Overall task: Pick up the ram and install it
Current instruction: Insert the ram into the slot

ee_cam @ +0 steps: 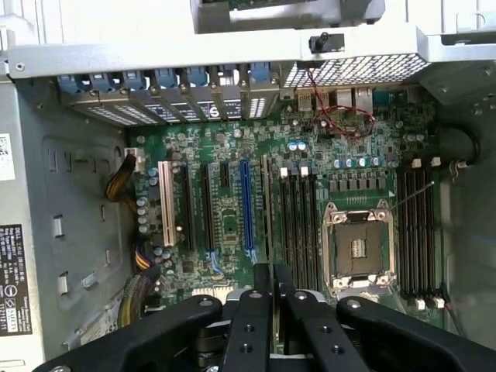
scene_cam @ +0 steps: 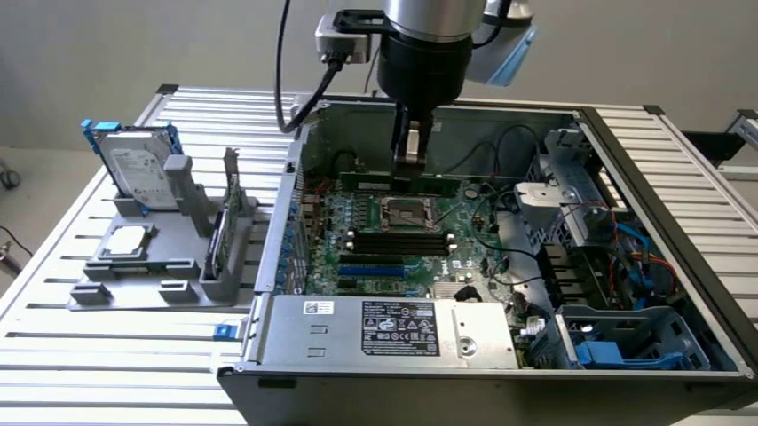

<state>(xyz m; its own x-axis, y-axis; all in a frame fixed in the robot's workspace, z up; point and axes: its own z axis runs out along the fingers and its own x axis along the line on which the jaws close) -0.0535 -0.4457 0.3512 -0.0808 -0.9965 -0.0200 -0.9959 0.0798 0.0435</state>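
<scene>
The ram point(scene_cam: 397, 184) is a long, flat green-black stick. My gripper point(scene_cam: 410, 167) is shut on its middle, inside the open computer case point(scene_cam: 279, 222). It hangs level, high over the motherboard point(scene_cam: 474, 253), near the memory slots on the near side of the CPU socket point(scene_cam: 409, 213). It touches no slot. In the wrist view the ram point(ee_cam: 266, 209) shows edge-on, running out from my gripper point(ee_cam: 271, 283) beside a bank of black memory slots point(ee_cam: 298, 217) next to the CPU socket point(ee_cam: 358, 248).
A grey holder point(scene_cam: 154, 266) at the exterior view's left carries a hard drive with blue rails point(scene_cam: 137, 164) and a chip point(scene_cam: 128, 241). The power supply point(scene_cam: 391, 327) fills the case's near side. Drive cages and cables point(scene_cam: 580, 222) crowd the right. Red wires point(ee_cam: 341, 116) loop near the rear ports.
</scene>
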